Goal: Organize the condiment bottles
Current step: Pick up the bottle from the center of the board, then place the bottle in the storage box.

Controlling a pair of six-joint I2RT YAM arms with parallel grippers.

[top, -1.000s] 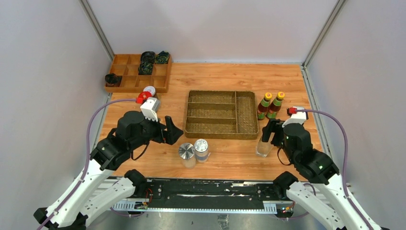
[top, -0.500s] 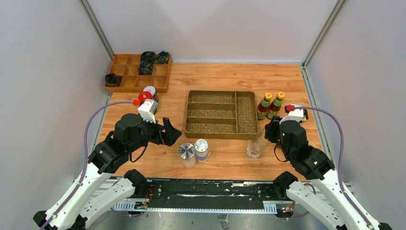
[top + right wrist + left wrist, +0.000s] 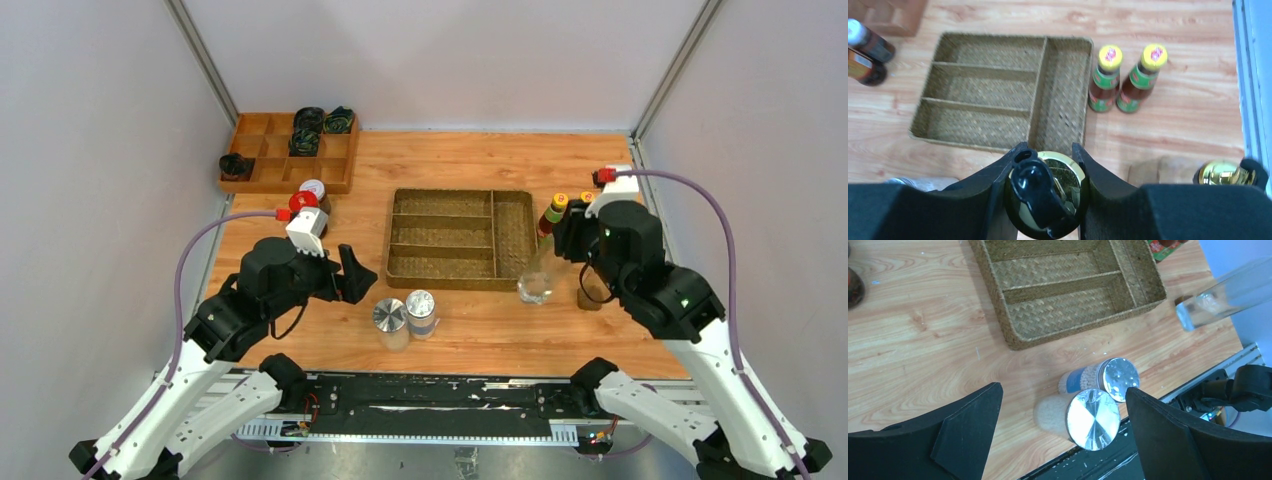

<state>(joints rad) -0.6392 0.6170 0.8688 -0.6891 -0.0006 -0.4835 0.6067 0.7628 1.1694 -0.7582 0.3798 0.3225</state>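
Warm wood-grain tabletop (image 3: 450,160) between plain pale walls, seen from above. At centre, rectangular woven basket tray (image 3: 462,190), golden-brown and finely plaited, with three long slots and one cross slot at its right end. At far left, shallow wooden divider box (image 3: 262,186) holding dark rolled cloth bundles (image 3: 308,120). Just in front of that box, red-lidded jar (image 3: 303,201) and white-lidded jar (image 3: 313,187), small, round and close together.

Right of the tray, two dark sauce bottles (image 3: 1104,80), upright and side by side, with green necks and round yellow caps. Right gripper (image 3: 1048,165) clamped on the shiny gold spout of a clear glass bottle (image 3: 535,285). Bottle tilted, with its transparent base near the tray's near right corner. Another gold-spouted bottle (image 3: 1225,172) at the lower right edge of the right wrist view, mostly cut off.

In front of the tray, two cylindrical shakers (image 3: 1093,417) with flat, mirror-bright silver lids, standing pressed close together, pale grainy contents visible through their sides. Left gripper (image 3: 1063,390) hovering above them, matte black fingers (image 3: 968,425) spread wide apart, gripping nothing.
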